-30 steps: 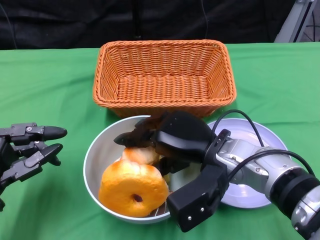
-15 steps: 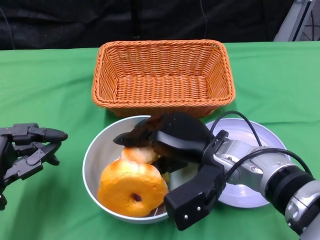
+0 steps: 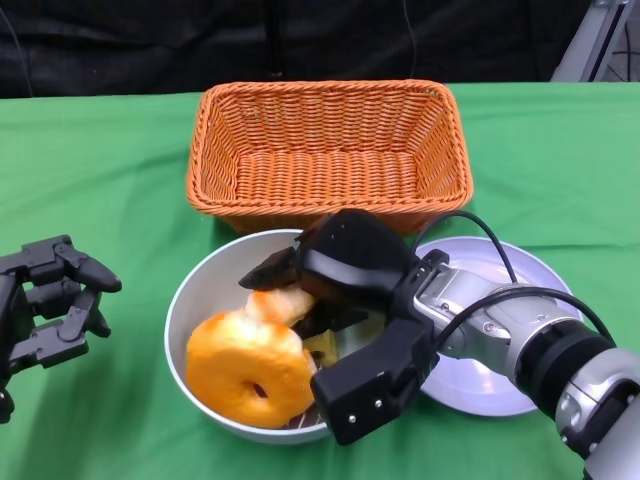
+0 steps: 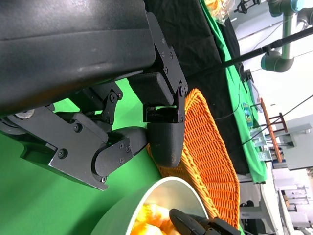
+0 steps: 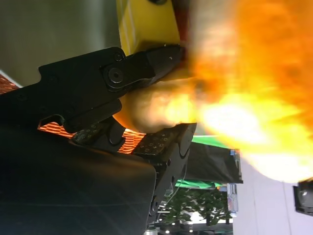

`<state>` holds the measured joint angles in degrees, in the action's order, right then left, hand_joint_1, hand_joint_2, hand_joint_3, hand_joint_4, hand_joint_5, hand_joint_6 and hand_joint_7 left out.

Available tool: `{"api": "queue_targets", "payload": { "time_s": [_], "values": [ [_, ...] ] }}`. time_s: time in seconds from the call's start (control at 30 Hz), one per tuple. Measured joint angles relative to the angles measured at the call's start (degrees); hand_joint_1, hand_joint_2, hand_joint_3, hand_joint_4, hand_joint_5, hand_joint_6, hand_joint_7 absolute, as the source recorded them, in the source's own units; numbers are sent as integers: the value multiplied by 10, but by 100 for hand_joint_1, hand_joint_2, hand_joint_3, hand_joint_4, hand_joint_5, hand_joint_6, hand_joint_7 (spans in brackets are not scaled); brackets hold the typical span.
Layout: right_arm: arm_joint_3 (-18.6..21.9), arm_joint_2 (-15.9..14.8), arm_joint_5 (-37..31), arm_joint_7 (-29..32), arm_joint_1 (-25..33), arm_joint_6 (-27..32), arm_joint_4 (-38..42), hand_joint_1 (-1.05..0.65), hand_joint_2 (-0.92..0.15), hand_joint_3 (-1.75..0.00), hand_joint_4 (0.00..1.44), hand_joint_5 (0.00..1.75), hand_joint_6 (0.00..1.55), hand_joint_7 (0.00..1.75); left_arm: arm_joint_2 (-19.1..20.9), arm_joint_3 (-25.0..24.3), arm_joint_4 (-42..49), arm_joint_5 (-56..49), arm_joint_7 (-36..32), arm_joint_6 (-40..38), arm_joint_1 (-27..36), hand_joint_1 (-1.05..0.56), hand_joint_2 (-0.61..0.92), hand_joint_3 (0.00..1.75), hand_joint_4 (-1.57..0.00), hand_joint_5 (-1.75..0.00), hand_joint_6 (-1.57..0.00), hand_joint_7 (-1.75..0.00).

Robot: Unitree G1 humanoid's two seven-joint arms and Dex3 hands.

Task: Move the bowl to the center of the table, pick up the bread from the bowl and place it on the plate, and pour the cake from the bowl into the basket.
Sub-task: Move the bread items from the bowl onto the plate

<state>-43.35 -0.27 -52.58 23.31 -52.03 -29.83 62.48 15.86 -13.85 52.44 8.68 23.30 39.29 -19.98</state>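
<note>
Right hand [image 3: 335, 275] is down inside the bowl [image 3: 190, 310] with its fingers pinched on the pale roll of bread [image 3: 285, 303], the ring-shaped cake [image 3: 250, 355] leaning just beside them. I judge the bread light and soft, so I'd take it across its middle, gently. My right wrist view shows the pinch; the head view shows the plate [image 3: 520, 270] and my empty, curled left hand [image 3: 45, 305].

The basket [image 3: 328, 153] walls off the bowl's [image 3: 196, 300] far rim; open green cloth [image 3: 100, 160] lies left.
</note>
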Motion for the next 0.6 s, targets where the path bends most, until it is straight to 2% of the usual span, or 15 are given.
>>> {"api": "queue_targets", "payload": {
  "time_s": [0.1, 0.27, 0.6],
  "values": [
    [1, 0, 7, 4, 0, -1, 0, -26, -87, 0, 85, 90, 115, 5, 0, 1, 0, 2, 0, 2, 0, -10, 52, 104, -88, -148, -94, -115],
    [5, -3, 10, 48, 6, -24, 0, -27, -84, 0, 75, 112, 118, 4, 0, 3, 1, 3, 0, 12, 0, -12, 52, 103, -88, -147, -94, -113],
    [48, -50, 17, 118, 11, -54, -41, -26, -83, 0, 80, 103, 118, 2, -1, 6, 6, 3, 0, 14, 0, -14, 53, 101, -90, -145, -95, -110]
  ]
}}
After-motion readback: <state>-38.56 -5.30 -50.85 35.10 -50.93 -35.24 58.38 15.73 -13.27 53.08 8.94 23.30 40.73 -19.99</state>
